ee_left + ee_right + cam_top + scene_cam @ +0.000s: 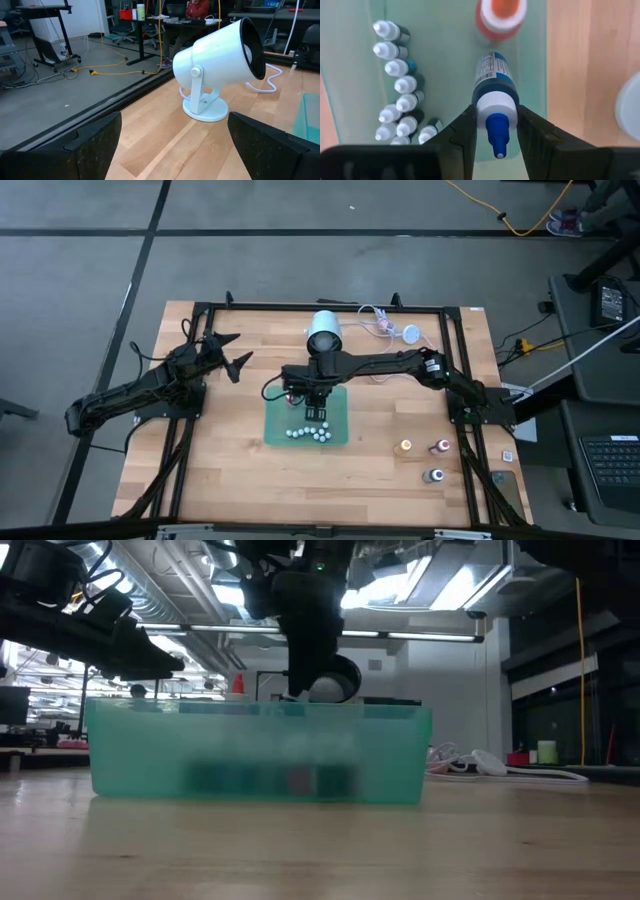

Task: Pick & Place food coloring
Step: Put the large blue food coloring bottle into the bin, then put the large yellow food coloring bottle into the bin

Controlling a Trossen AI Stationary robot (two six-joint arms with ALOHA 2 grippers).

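Note:
A blue food coloring bottle (496,82) with a white collar and blue tip sits between the fingers of my right gripper (497,131), which is shut on it over the green tray (337,406) at the table's middle. An orange-capped bottle (500,17) stands in the tray just beyond it. Several tiny white-capped bottles (400,85) stand in a row on the tray floor. An orange (403,447), a red (440,446) and a grey bottle (435,475) stand on the table's right. My left gripper (226,356) waits open at the far left. My right gripper pinches the blue bottle's white collar (496,106), just below the tip, between its two fingers (466,131). The fingers come from above, pointing steeply down, across the bottle's neck. The body hangs below them over the tray floor; whether its base touches the floor I cannot tell.
A white lamp (323,332) stands just behind the tray at the far side, with a white cable (385,327) beside it. The tray's walls (260,755) rise around the bottles. Bare wood lies near the front edge and left of the tray.

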